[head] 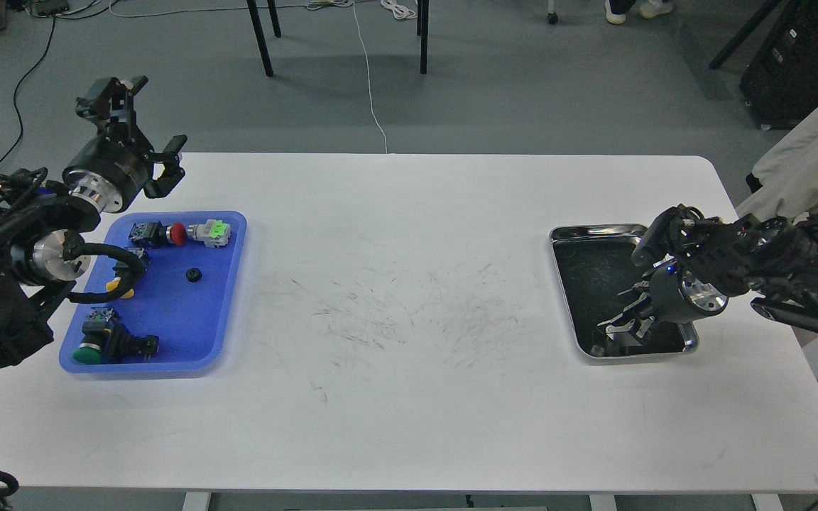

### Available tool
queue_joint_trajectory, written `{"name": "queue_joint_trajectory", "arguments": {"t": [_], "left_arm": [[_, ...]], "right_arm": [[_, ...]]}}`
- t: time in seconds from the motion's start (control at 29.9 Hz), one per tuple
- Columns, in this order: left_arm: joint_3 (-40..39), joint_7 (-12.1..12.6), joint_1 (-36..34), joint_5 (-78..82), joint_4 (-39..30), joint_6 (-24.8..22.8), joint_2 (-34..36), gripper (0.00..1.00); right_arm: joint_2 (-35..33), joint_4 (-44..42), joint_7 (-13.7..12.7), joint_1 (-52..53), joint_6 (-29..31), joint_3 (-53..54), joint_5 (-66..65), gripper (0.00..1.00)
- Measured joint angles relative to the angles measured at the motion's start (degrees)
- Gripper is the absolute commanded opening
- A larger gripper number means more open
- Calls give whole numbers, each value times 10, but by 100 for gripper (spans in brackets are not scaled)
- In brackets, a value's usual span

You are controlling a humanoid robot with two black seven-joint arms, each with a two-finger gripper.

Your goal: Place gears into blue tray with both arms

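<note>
Blue tray (231, 298) on counter (409, 270) holds one gear (194, 275); left hand (140, 121) raised, open; right hand (625, 321) in metal tray (565, 234), grip unclear.

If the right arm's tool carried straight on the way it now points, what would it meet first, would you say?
The right tool points down and leftward into the silver metal tray, so it would probably meet the tray's dark floor first. Its height above that floor is unclear from this view.

Black gear (194, 275); bright blue tray (228, 298); white table (409, 298).
</note>
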Motion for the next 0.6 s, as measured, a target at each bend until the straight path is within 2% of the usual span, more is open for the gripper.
{"name": "queue_joint_trajectory", "arguments": {"t": [0.47,0.6], "left_arm": [[8,3,0,5,2,-2,2,99],[8,3,1,5,8,0,0,99]], "right_arm": [[-8,3,0,15,7,-3,1,65],[-9,8,0,12,7,-3,2,60]]}}
